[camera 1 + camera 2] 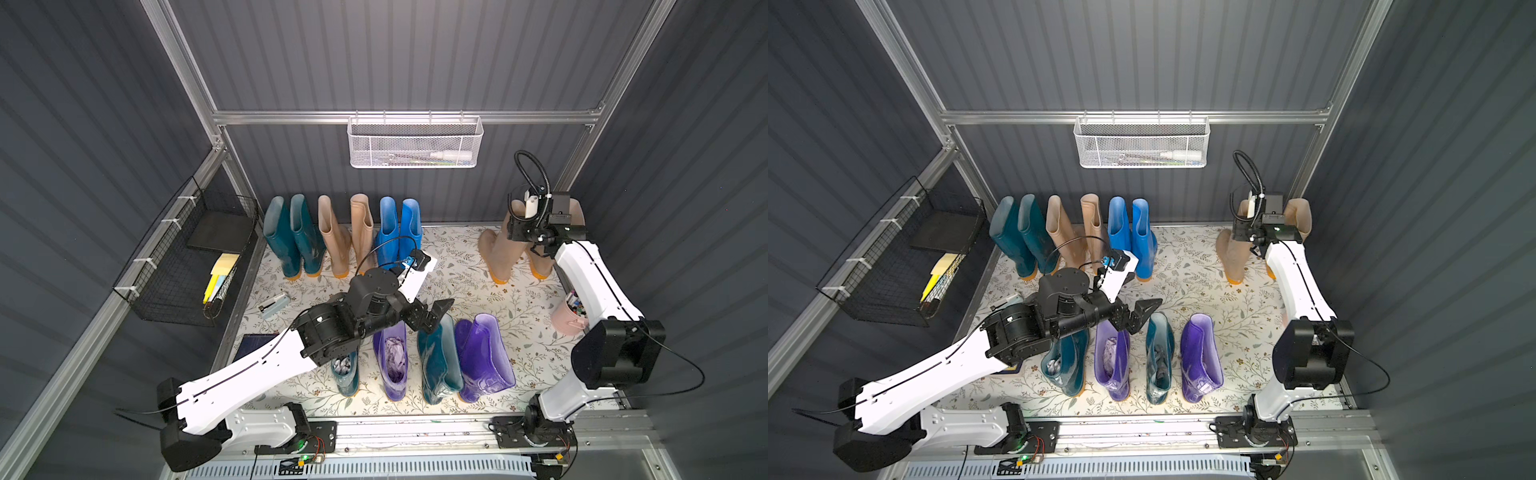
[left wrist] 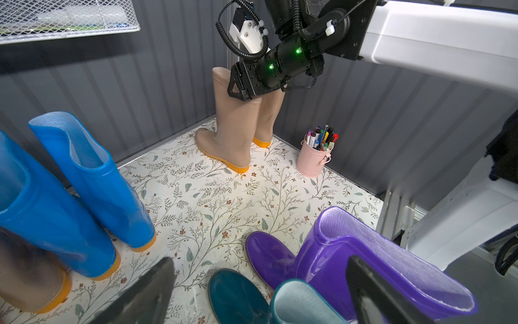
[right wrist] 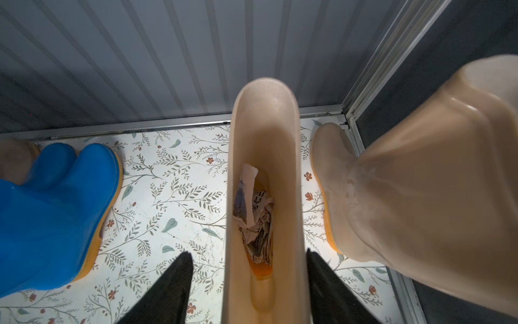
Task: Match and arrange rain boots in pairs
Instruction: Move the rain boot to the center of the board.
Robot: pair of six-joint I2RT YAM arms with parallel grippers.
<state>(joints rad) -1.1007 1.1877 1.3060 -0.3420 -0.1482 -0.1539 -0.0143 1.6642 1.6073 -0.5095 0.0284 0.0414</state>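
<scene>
Along the back wall at the far left, a dark teal pair [image 1: 305,241] stands upright on the floral tabletop [image 1: 457,282], followed by a beige pair [image 1: 334,241] and a bright blue pair [image 1: 388,237].

Nearer the front runs a second, unmatched row. It holds a teal boot [image 1: 347,374], a purple boot [image 1: 392,365], a second teal boot [image 1: 438,361] and a second purple boot [image 1: 484,357], side by side.

The left claw [image 1: 434,318] hangs over the rim of the second teal boot, jaws spread wide, holding nothing. In the left wrist view that rim sits low between its fingers.

Further right, in the back corner, two more beige boots [image 1: 496,249] stand close together. The right claw [image 3: 249,252] is at the top of the left one, with a finger on each side of the shaft. Tabletop shows between one finger and the rubber, so the claw is released, not clamped. Crumpled paper [image 3: 256,218] lies inside this boot.

A pink cup of markers [image 1: 567,318] stands by the right wall, apart from the boots.
</scene>
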